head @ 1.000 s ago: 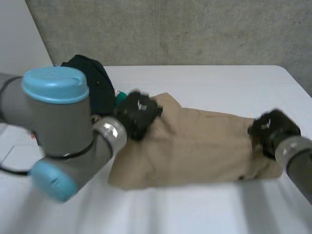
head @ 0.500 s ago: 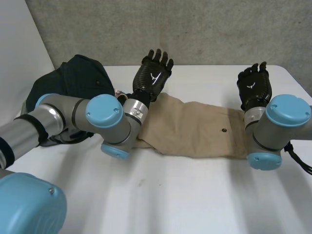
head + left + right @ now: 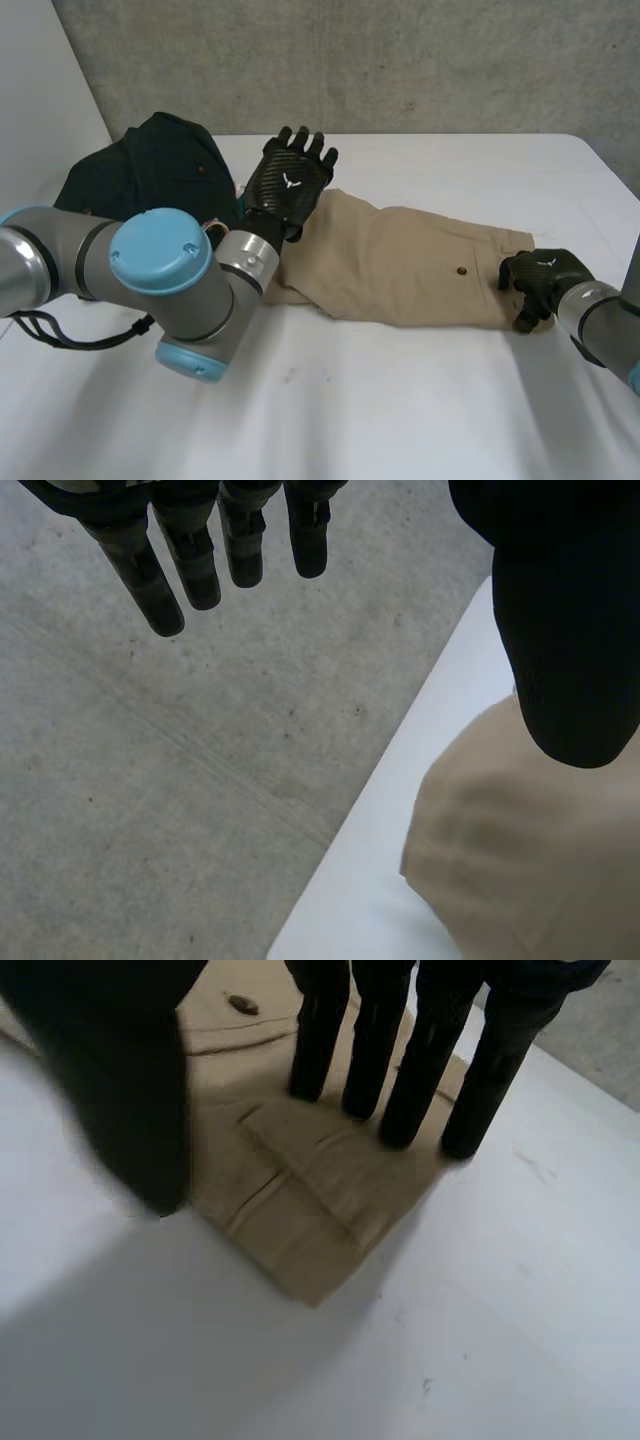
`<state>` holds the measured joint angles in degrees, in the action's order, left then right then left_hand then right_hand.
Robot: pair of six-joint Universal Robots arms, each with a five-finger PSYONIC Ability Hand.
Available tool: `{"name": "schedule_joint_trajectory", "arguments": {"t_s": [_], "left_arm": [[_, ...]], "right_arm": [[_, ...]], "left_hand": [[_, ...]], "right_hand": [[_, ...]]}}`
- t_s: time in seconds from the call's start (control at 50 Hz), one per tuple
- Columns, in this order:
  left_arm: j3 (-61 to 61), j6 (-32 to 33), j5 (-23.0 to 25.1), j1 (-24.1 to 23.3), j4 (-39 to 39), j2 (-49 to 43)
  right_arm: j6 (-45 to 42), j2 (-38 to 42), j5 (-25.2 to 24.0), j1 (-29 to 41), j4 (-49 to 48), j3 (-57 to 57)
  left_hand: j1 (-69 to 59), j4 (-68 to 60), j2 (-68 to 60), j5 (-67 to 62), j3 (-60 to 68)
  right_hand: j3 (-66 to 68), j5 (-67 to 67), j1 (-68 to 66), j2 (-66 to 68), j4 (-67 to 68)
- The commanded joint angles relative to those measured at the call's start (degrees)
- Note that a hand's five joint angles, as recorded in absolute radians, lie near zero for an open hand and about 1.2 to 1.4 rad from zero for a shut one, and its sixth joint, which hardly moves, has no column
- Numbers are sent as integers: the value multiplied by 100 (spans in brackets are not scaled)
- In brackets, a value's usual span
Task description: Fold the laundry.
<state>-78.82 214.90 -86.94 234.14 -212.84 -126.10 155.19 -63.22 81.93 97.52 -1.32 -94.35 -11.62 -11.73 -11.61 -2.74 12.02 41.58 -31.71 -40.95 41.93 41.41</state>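
Garment: khaki trousers point(image 3: 400, 270) lie flat along the white table point(image 3: 400, 410), one end under the right hand point(image 3: 540, 282), the other below the raised left hand point(image 3: 288, 182).

Right hand: down on the waistband corner, fingers point(image 3: 305, 1070) half bent, tips planted on the cloth just past a small button point(image 3: 240, 1003). The thumb point(image 3: 120, 1090) drops beside the cloth's edge and nothing is pinched. By the look of it, the hand is pinning that end flat, or is set to take up the corner for a fold.

Left hand: aloft above the far end of the trousers, palm flat, fingers point(image 3: 160, 590) straight and spread, holding nothing. It is probably lifted clear so it can come down on its own end.

Set aside: a dark garment point(image 3: 150, 175) is heaped beside the left arm point(image 3: 165, 275), well apart from the right hand — likely waiting its turn.

Hard to make out: whether the right thumb touches cloth or only table. The left forearm covers part of the trouser end nearest it. The dark garment's kind cannot be told, nor whether the trousers are already doubled lengthwise.
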Motion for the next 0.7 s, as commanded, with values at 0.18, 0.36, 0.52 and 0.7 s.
{"name": "schedule_joint_trajectory", "arguments": {"t_s": [0.18,0.36,0.52,0.7], "left_arm": [[-195,-229,-95,44,23,384],[-528,-414,-112,149,23,824],[-766,-721,-209,246,23,1070],[-740,-766,-227,246,32,1097]], "right_arm": [[-2094,-366,965,-637,-851,-295],[-3091,-657,684,714,-2195,-22],[-3267,-183,-1152,2349,-3032,-295],[-3751,363,-1672,2711,-3014,-373]], "left_hand": [[140,151,139,252,-180],[157,168,156,269,-197],[157,168,156,269,-197],[157,168,156,269,-197]], "right_hand": [[3842,-3829,-3905,3807,3859],[3842,-3829,-3905,3807,3859],[3842,-3829,-3905,3807,3859],[-2543,2556,2480,-2577,-2526]]}}
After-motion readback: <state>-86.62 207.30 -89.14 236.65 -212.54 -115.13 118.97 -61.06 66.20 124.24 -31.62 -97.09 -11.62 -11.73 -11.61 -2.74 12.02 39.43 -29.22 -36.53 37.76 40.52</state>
